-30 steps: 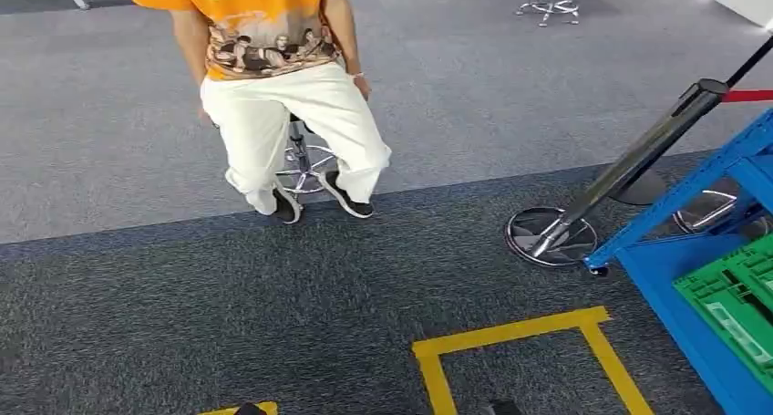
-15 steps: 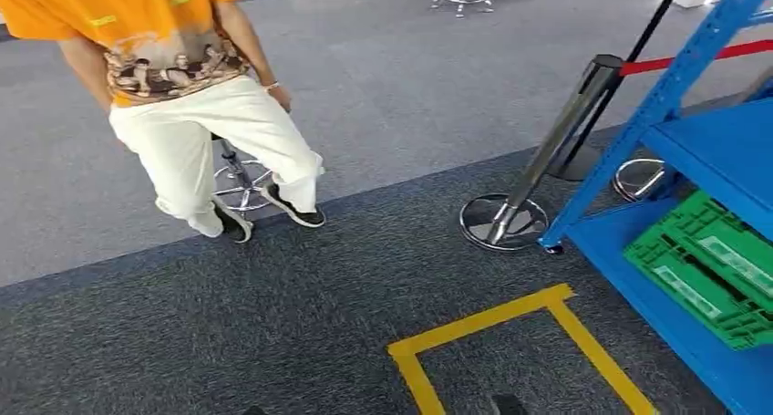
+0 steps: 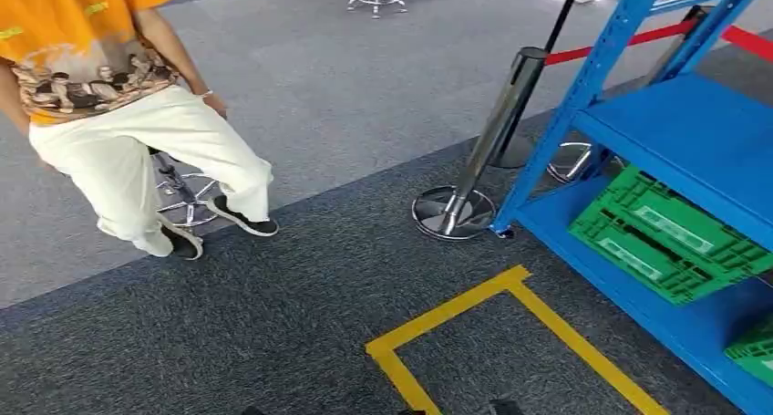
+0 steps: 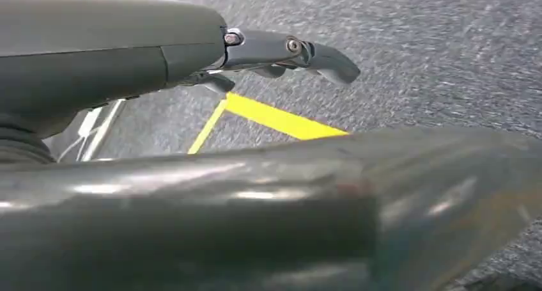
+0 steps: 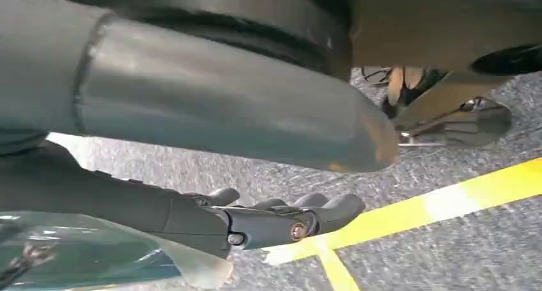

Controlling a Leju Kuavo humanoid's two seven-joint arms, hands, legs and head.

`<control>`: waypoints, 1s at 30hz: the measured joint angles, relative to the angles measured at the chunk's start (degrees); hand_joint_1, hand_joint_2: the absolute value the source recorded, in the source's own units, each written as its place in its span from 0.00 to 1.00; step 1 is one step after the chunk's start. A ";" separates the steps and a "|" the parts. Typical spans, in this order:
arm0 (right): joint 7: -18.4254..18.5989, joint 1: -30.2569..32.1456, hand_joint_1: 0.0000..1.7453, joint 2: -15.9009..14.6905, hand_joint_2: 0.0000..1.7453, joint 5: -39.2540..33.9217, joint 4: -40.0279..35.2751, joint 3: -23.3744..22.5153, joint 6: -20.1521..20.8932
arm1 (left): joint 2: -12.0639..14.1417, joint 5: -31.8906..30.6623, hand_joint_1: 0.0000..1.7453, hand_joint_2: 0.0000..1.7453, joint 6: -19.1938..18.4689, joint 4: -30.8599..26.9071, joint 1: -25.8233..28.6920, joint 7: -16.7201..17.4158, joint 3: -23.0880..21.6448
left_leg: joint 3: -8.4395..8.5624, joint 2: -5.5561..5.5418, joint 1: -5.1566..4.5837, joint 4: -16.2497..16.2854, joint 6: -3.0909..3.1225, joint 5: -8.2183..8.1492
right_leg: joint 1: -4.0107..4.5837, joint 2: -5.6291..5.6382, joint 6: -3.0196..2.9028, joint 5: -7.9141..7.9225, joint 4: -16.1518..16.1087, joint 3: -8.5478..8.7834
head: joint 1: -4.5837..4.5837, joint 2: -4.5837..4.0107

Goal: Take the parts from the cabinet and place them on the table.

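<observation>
Your parts sit in the green crates (image 3: 665, 233) on the blue rack's (image 3: 702, 141) low shelf, at 3 o'clock. Both hands hang at your sides holding nothing, left hand (image 4: 281, 54) and right hand (image 5: 281, 217) with fingers loosely extended. Risk: swinging toward the rack could clip the stanchion (image 3: 465, 173) at 1 o'clock or the seated person (image 3: 128, 132) at 10. Open carpet lies ahead; the yellow tape (image 3: 510, 315) marks your standing box.

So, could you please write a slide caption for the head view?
Blue rack holding green crates, yellow floor tape, a stanchion, and a seated person.
</observation>
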 joint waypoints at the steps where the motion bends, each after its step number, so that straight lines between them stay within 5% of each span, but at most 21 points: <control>1: 0.11 0.17 0.00 0.00 0.00 0.00 0.00 -0.04 0.00 | 0.00 -0.18 0.00 0.00 -0.02 0.00 -0.06 0.00 0.02 | 0.06 0.64 -0.02 0.00 -0.03 -0.06 | 0.00 -0.15 0.02 1.58 -1.76 1.07 | -0.07 0.00; 3: 0.24 0.25 0.00 0.00 0.00 0.13 0.00 -0.15 0.00 | 0.00 -0.53 0.00 0.00 -0.11 0.00 -0.22 0.00 0.02 | 0.31 1.84 -0.02 0.01 -0.19 -0.26 | 0.06 -1.49 -0.28 6.24 -11.21 6.25 | -0.02 0.00; 4: 0.26 0.12 0.00 0.00 0.00 0.22 0.00 -0.22 0.00 | 0.00 -0.77 0.00 0.00 -0.13 0.00 -0.23 0.00 0.02 | 0.61 2.29 -0.16 0.03 -0.45 -0.43 | 0.28 -4.29 -0.53 7.60 -15.91 8.99 | 0.02 0.00; 5: 0.29 -0.22 0.00 0.00 0.00 0.22 0.00 -0.24 0.02 | 0.02 -0.88 0.00 0.00 -0.13 0.00 -0.16 0.00 0.02 | 0.66 2.97 -0.65 0.21 -0.87 -0.75 | 1.12 -6.42 -0.79 6.49 -17.69 9.94 | 0.11 0.00; 9: 0.53 -0.09 0.00 0.00 0.00 0.22 0.00 -0.46 0.04 | 0.04 -0.94 0.00 0.00 0.09 -0.02 -0.35 0.04 0.02 | 1.33 5.53 -0.61 0.08 -1.78 -1.05 | 0.99 -3.39 -2.22 6.94 -17.75 9.78 | 0.11 0.00; 10: 0.64 0.04 0.00 0.00 0.00 0.24 0.00 -0.48 0.04 | 0.09 -0.98 0.00 0.00 0.26 -0.02 -0.45 0.04 0.02 | 1.26 3.88 -0.30 0.70 -2.25 -1.81 | 0.43 -2.81 -2.59 7.23 -18.09 10.10 | 0.09 0.00; 11: 0.68 0.05 0.00 0.00 0.00 0.28 0.00 -0.50 0.02 | 0.09 -0.98 0.00 0.00 0.48 -0.02 -0.52 0.04 0.02 | 0.45 0.43 -0.17 2.79 -2.61 -3.27 | 0.35 -2.05 -2.69 7.27 -18.09 10.13 | -0.37 0.00; 12: 0.68 -0.09 0.00 0.00 0.00 0.35 0.00 -0.52 -0.04 | 0.09 -0.98 0.00 0.00 0.57 -0.02 -0.49 0.04 0.02 | -1.16 -0.85 -0.09 6.47 -2.75 -5.39 | 0.35 -1.38 -2.92 7.35 -18.09 10.09 | -0.46 0.00; 14: 0.68 -0.25 0.00 0.00 0.00 0.59 0.00 -0.52 0.00 | 0.17 -0.98 0.00 0.00 0.74 -0.02 -0.25 0.04 0.02 | -5.13 -1.49 0.03 14.88 -2.90 -8.90 | 0.42 0.27 -3.26 7.38 -18.06 10.02 | -0.48 0.00; 15: 0.72 -0.18 0.00 0.00 0.00 0.61 0.00 -0.52 -0.02 | 0.17 -1.05 0.00 0.00 0.83 0.00 -0.07 0.04 0.04 | -6.29 -1.58 0.03 16.97 -2.90 -8.94 | 0.43 1.28 -3.26 7.39 -18.04 10.08 | -0.52 0.00; 17: 0.79 0.06 0.00 0.00 0.00 0.66 0.00 -0.52 -0.09 | 0.20 -1.38 0.00 0.00 0.94 -0.02 0.04 0.07 0.06 | -4.93 -1.88 0.11 13.03 -2.73 -4.99 | 0.41 2.95 -3.25 7.39 -17.97 10.27 | -0.50 0.00; 19: 0.79 0.05 0.00 0.00 0.00 0.72 0.00 -0.52 -0.11 | 0.20 -1.59 0.00 0.00 1.05 0.00 -0.05 0.04 0.05 | -1.22 -4.16 0.47 3.99 -2.56 0.27 | 0.36 4.50 -3.14 7.36 -17.85 10.42 | -0.53 0.00; 20: 0.79 -0.08 0.00 0.00 0.00 0.70 0.00 -0.55 -0.13 | 0.20 -1.60 0.00 0.00 1.07 0.00 -0.03 0.04 0.04 | -0.39 -7.05 0.68 1.88 -2.42 -0.13 | 0.65 5.12 -2.73 7.33 -17.60 10.15 | -0.48 0.00; 24: 0.79 0.17 0.00 0.00 0.00 0.52 0.00 -0.55 -0.18 | 0.11 -1.77 0.00 0.00 1.51 0.00 -0.04 0.18 0.09 | -0.10 -5.21 0.42 0.57 -1.45 -0.09 | 0.05 7.54 -1.13 7.95 -17.77 8.93 | -0.41 0.00; 25: 0.86 0.25 0.00 -0.02 0.00 0.52 0.00 -0.55 -0.20 | 0.06 -1.84 0.00 0.00 1.62 -0.02 -0.15 0.20 0.13 | 0.04 -4.20 0.73 0.03 -0.90 0.27 | 0.01 6.48 -0.98 7.46 -17.17 8.35 | -0.48 0.00; 26: 0.90 0.32 0.00 -0.02 0.00 0.52 0.00 -0.57 -0.20 | 0.02 -1.88 0.00 0.00 1.73 -0.02 -0.26 0.20 0.15 | 0.06 -3.76 0.58 -0.18 -0.59 0.35 | 0.36 2.86 -0.79 6.06 -15.31 7.51 | -0.04 0.00; 27: 0.96 0.16 0.00 -0.02 0.00 0.52 0.00 -0.57 -0.20 | -0.07 -1.95 0.00 0.00 1.84 0.00 -0.24 0.20 0.15 | -0.01 -2.97 0.48 -0.17 -0.38 0.34 | 0.34 1.29 -0.68 3.99 -11.67 5.69 | 0.22 0.00; 29: 0.94 -0.09 0.00 -0.02 0.00 0.52 0.00 -0.57 -0.20 | -0.07 -1.92 0.00 0.00 1.88 0.00 0.09 0.20 0.18 | -0.02 -0.91 0.31 -0.15 -0.20 0.21 | 0.29 0.16 -0.39 0.05 -2.46 1.38 | 0.20 0.00; 30: 0.94 -0.02 0.00 -0.02 0.00 0.52 0.00 -0.57 -0.20 | 0.00 -1.92 0.00 0.00 1.90 0.00 0.13 0.22 0.18 | -0.02 -0.07 0.28 -0.14 -0.17 0.18 | 0.23 0.04 -0.26 -0.29 -0.23 0.37 | 0.17 0.00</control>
